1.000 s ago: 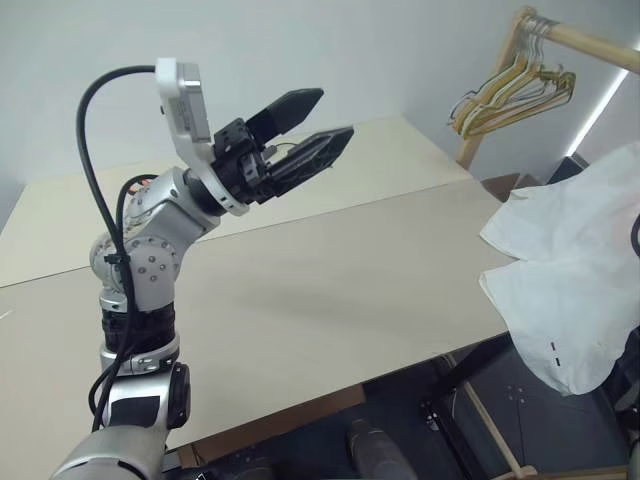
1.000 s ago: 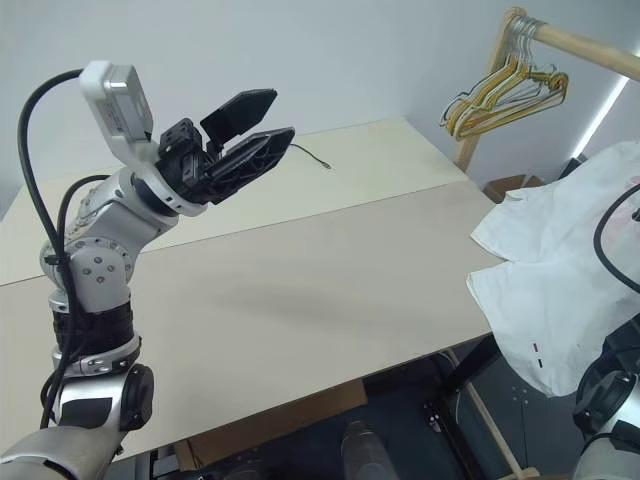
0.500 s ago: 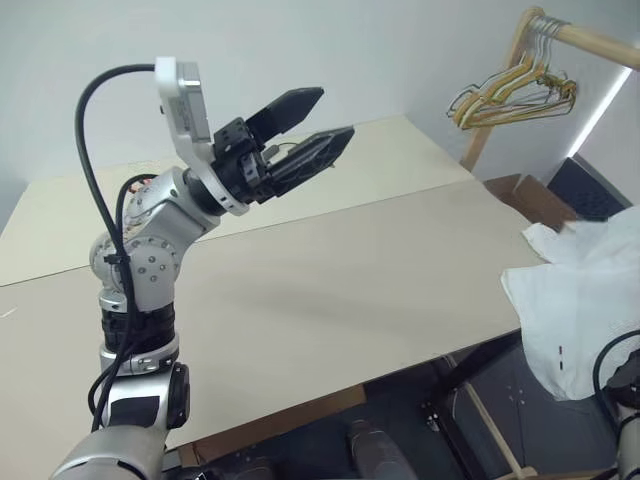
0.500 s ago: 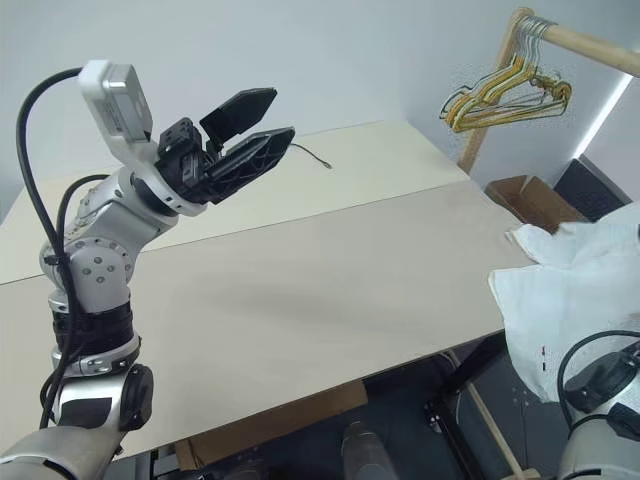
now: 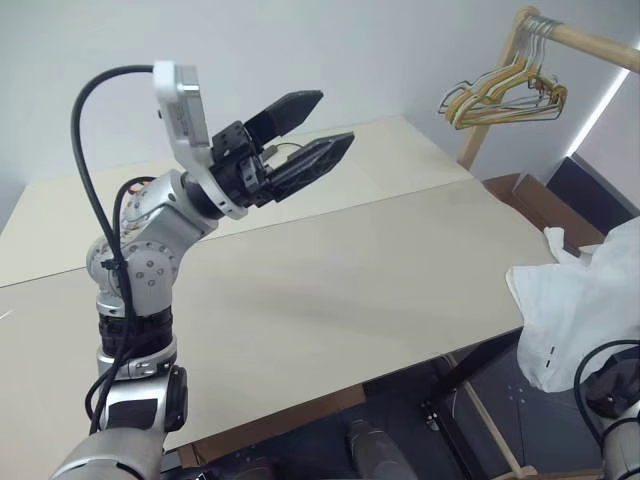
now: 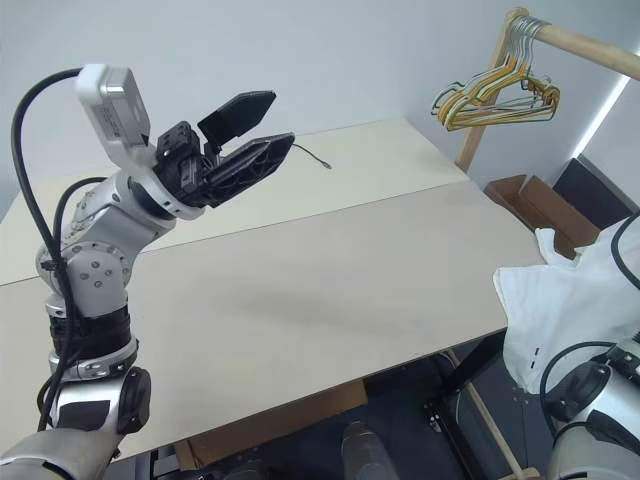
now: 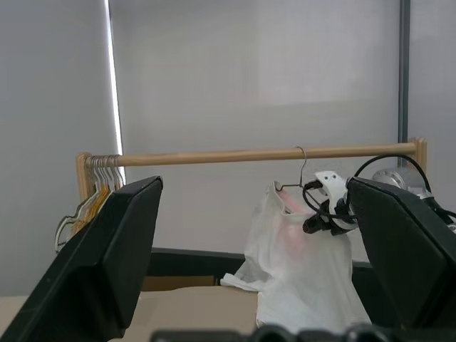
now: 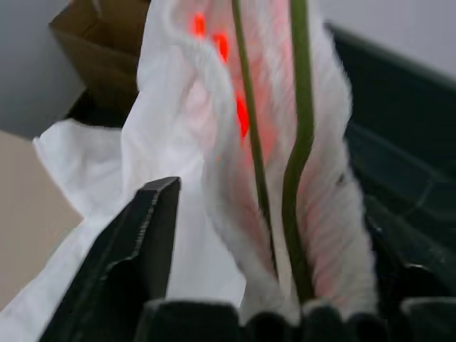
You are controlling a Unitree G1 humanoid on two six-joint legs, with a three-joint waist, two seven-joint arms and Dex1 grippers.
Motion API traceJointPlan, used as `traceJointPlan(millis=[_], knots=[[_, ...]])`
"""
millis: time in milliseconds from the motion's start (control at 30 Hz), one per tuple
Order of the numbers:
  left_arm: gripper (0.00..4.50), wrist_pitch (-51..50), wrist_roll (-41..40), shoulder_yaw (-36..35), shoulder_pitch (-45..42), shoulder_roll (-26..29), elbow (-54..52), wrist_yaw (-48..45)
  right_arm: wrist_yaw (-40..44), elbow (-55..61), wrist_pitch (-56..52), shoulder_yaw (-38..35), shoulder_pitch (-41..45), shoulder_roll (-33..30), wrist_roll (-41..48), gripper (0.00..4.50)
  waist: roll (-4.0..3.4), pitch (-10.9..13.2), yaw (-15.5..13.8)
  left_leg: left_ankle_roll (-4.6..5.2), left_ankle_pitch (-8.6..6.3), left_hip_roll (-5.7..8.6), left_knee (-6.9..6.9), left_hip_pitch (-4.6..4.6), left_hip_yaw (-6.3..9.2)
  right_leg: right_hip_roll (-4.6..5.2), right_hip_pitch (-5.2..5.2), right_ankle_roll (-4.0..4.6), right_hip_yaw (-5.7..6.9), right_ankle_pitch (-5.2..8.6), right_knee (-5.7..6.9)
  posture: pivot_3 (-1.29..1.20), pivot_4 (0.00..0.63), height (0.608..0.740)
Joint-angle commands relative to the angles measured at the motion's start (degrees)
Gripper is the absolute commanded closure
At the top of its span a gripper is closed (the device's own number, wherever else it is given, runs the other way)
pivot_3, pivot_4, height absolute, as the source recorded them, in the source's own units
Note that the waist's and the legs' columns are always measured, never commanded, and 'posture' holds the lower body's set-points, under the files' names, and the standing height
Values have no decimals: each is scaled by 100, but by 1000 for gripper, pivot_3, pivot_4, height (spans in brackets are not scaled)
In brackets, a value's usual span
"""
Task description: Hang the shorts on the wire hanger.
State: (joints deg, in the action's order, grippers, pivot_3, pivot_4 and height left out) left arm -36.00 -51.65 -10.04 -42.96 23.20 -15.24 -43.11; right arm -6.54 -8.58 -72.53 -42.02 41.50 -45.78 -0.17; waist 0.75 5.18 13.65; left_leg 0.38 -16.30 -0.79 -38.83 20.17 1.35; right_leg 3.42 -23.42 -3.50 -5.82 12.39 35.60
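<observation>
The white shorts hang on the thin wire hanger, whose hook sits over the wooden rod. From the head they show as a narrow white drape off the table's right end. My right gripper is open, with the pink-lit cloth and the hanger's two wires between its fingers. In the left wrist view it shows against the shorts' top. My left gripper is open and empty, raised over the table and pointing toward the rack.
A long beige table lies in front of me. A bunch of yellowish-gold hangers hangs at the rod's far end by its upright post. A cardboard box stands on the floor beyond the table's right end.
The shorts have sunk and drawn toward the right edge, from a wide spread to a narrower drape. The gold hangers have swung a little. My left arm has stayed where it was.
</observation>
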Motion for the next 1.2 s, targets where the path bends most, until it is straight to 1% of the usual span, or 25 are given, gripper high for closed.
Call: traceJointPlan(millis=[33, 67, 200, 267, 300, 367, 433, 467, 533, 567, 600, 667, 733, 800, 900, 967, 1133, 1200], knots=[[0, 132, 68, -23, -4, 123, -200, -1, -470, 519, 1911, 735, -463, -210, -658, 46, 0, 0, -2, 0, 0, 0, 1, 0, 0, 0, 0, 0, 1, 0, -2, -178, 46, 740], [0, 142, 91, -24, 24, 134, -216, 21, -656, 585, 2478, 868, -575, -213, -818, 46, 0, 0, 2, 0, 0, 0, 1, 0, -1, 1, 0, -1, 1, 1, -2, -176, 45, 740], [0, 237, 156, -100, 184, 110, -280, 245, -1189, 902, 4170, 1170, -812, -116, -1200, 46, -3, -2, 6, -1, 0, 1, 2, -1, -3, 2, -1, -2, -4, 0, -1, -171, 43, 740], [0, 397, 367, -142, 472, 162, -387, 352, -1572, 1265, 5175, 1612, -779, -4, -1539, 46, -11, -6, 27, -1, 0, 0, 2, -4, -2, 1, -1, -2, -4, 0, 2, -163, 42, 740], [0, 478, 492, -145, 642, 209, -455, 374, -1646, 1390, 5585, 1810, -705, 87, -1604, 46, -12, -7, 36, -1, 0, 0, 5, -10, -4, 0, -1, -2, -9, 1, 4, -163, 42, 740], [0, 586, 635, -148, 897, 278, -576, 419, -1579, 1508, 6026, 2038, -599, 252, -1561, 46, -10, -7, 60, -2, 1, -2, 6, -16, -5, -3, 0, -1, -13, 0, 8, -153, 43, 740], [0, 653, 751, -218, 1266, 378, -743, 457, -1085, 1599, 6434, 2475, -464, 470, -1316, 46, -5, -6, 79, -4, 2, -1, 5, -19, -2, -3, 5, -1, -12, 0, 8, -132, 44, 740], [0, 659, 879, -241, 1497, 496, -857, 497, -466, 1656, 6526, 2737, -378, 732, -787, 46, 1, -5, 90, -4, 1, -1, 6, -23, -2, -2, 11, -1, -12, -1, 6, -106, 45, 740], [0, 604, 1035, -247, 1775, 708, -1008, 578, 491, 1685, 6737, 3079, -354, 1068, -63, 46, 22, -1, 96, -3, 1, -5, 9, -39, 1, -6, 29, -1, -12, -1, 3, -71, 45, 740], [0, 631, 1243, -224, 1967, 885, -1074, 570, 1274, 1723, 6609, 3322, -480, 1157, 429, 46, 26, 1, 77, -3, 1, -5, 9, -40, 5, -6, 29, 0, -10, -1, 4, -52, 45, 740], [0, 657, 1376, -201, 2089, 1008, -1113, 564, 1789, 1735, 6521, 3467, -577, 1189, 718, 46, 28, 2, 37, -3, 1, -5, 9, -37, 9, -6, 29, 2, -4, -2, 4, -43, 45, 740], [0, 710, 1633, -169, 2413, 1305, -1203, 466, 3233, 1651, 6024, 3887, -767, 959, 1329, 46, 28, 3, -100, -1, 0, -5, 10, -34, 13, -5, 27, 4, 1, -3, 1, -13, 44, 740], [0, 742, 1723, -172, 2642, 1500, -1228, 363, 4164, 1493, 5860, 4186, -846, 710, 1535, 46, 27, 4, -296, 0, 0, -4, 7, -42, 15, 1, 15, 9, 9, -6, -7, 11, 39, 740], [0, 771, 1773, -176, 2818, 1647, -1176, 212, 4870, 1282, 5958, 4312, -831, 579, 1712, 46, 27, 4, -483, 0, 0, -4, 2, -34, 15, 5, 8, 37, 16, -24, -19, 24, 37, 740], [0, 799, 1826, -183, 2878, 1750, -1082, 85, 5437, 1194, 5863, 4391, -785, 436, 1782, 46, 29, 6, -774, 0, -1, -6, 2, -22, 17, 8, 6, 37, 31, -33, -42, 33, 48, 740], [0, 803, 1848, -184, 2876, 1777, -1056, 38, 5630, 1252, 5782, 4382, -836, 373, 1786, 46, 30, 6, -921, 0, -1, -6, 2, -14, 15, 8, -1, 37, 34, -33, -46, 37, 48, 740], [0, 828, 1894, -118, 2901, 1759, -1035, -8, 5717, 1504, 5661, 4267, -1072, 337, 1782, 46, 30, 6, -1111, -1, -1, -7, 3, 0, 13, 7, -15, 45, 37, -38, -46, 29, 47, 740], [0, 842, 1910, -100, 2900, 1735, -1010, -26, 5723, 1609, 5617, 4246, -1135, 316, 1770, 46, 30, 6, -1131, -1, -1, -7, 2, 7, 10, 7, -25, 49, 35, -40, -45, 23, 49, 740]])
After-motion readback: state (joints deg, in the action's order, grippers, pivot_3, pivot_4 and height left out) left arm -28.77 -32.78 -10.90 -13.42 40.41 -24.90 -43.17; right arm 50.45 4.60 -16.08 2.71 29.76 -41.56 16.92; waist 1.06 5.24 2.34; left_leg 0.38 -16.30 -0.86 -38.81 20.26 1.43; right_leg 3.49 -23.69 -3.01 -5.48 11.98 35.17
